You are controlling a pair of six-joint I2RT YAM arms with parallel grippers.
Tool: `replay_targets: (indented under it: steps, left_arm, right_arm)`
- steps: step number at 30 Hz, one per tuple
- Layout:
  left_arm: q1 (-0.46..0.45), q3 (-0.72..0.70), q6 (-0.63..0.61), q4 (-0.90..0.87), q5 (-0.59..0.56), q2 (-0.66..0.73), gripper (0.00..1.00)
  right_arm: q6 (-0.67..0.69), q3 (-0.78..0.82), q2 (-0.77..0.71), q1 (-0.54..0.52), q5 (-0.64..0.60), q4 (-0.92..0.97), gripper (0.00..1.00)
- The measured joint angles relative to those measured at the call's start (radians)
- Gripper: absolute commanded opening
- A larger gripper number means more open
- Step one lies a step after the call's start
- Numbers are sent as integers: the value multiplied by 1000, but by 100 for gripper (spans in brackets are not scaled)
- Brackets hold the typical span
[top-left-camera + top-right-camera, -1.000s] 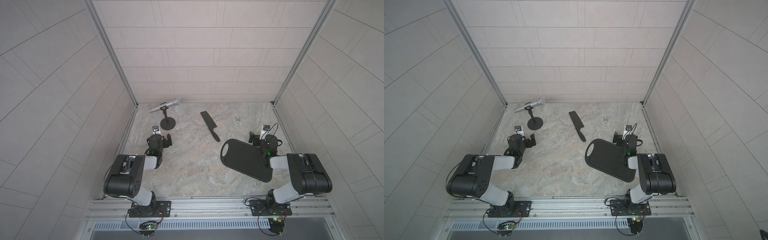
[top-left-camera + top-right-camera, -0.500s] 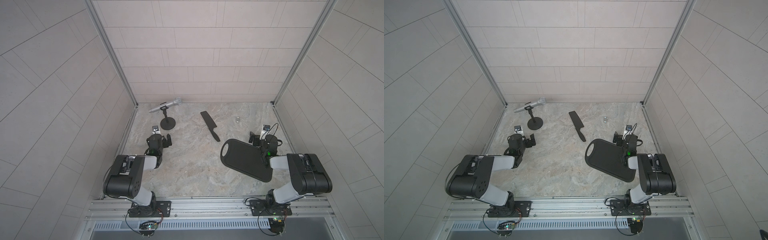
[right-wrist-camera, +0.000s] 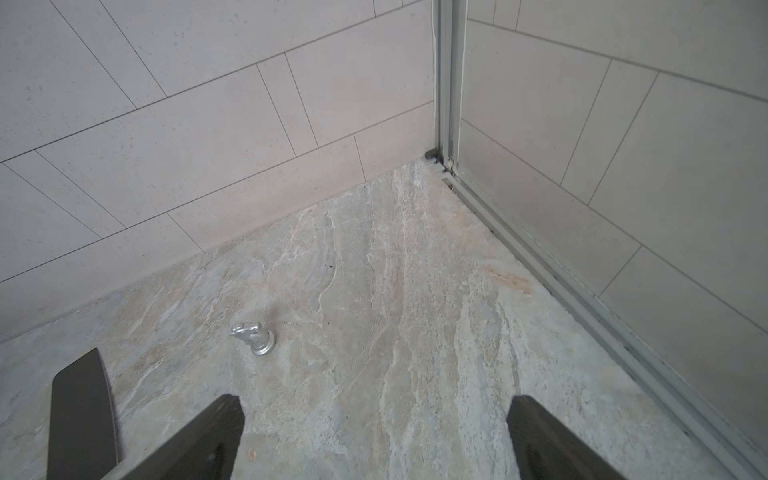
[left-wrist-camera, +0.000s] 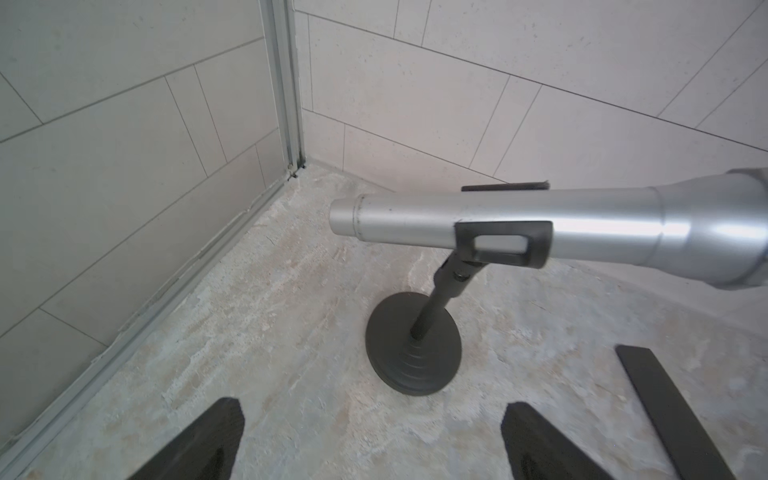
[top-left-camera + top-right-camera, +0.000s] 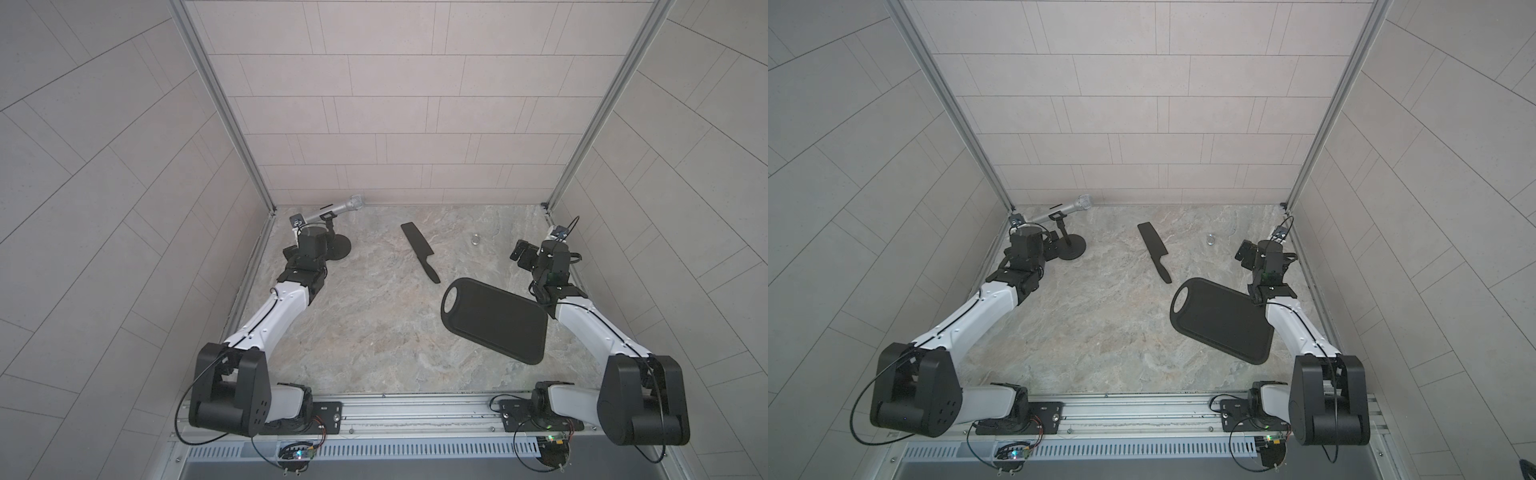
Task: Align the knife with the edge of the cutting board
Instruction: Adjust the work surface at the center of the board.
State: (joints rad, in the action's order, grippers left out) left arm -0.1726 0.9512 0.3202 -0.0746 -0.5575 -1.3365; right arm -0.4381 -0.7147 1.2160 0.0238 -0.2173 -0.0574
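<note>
- Knife (image 5: 419, 250): all matte black, broad rectangular blade, slim handle; it lies flat and slanted on the counter (image 5: 365, 328), handle tip near the hole end of the cutting board (image 5: 496, 320), not touching.
- Left gripper (image 4: 371, 411): spread wide, holding nothing, facing the silver microphone (image 4: 540, 232) on its stand.
- Right gripper (image 3: 376, 403): spread wide, holding nothing, over marbled stone.
- Pale tiled walls (image 5: 395, 104) enclose the counter.

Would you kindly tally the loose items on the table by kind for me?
Knife: 1
Cutting board: 1
Microphone on stand: 1
Small silver metal piece: 1
Total: 4
</note>
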Motion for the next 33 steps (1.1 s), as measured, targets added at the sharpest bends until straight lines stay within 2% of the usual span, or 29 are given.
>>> replay_targets:
  steps: [4, 9, 14, 21, 27, 33]
  left_arm:
    - [-56, 97, 43, -182, 52, -18, 100]
    - [-169, 177, 38, -339, 143, -90, 100]
    - [-267, 275, 20, -457, 249, -198, 100]
    - [-365, 306, 13, -534, 350, -270, 100]
    - [-439, 307, 13, -549, 401, -287, 100]
    - [-475, 324, 28, -563, 462, -313, 100]
  right_arm:
    - [-88, -22, -37, 1, 82, 148, 100]
    - [-164, -37, -109, 0, 182, 298, 100]
    - [-223, -21, -217, 5, 211, 420, 100]
    - [-286, 30, -272, 78, 205, 561, 100]
    - [-334, 81, -232, 179, 241, 615, 100]
    - [-341, 118, -186, 262, 258, 627, 100]
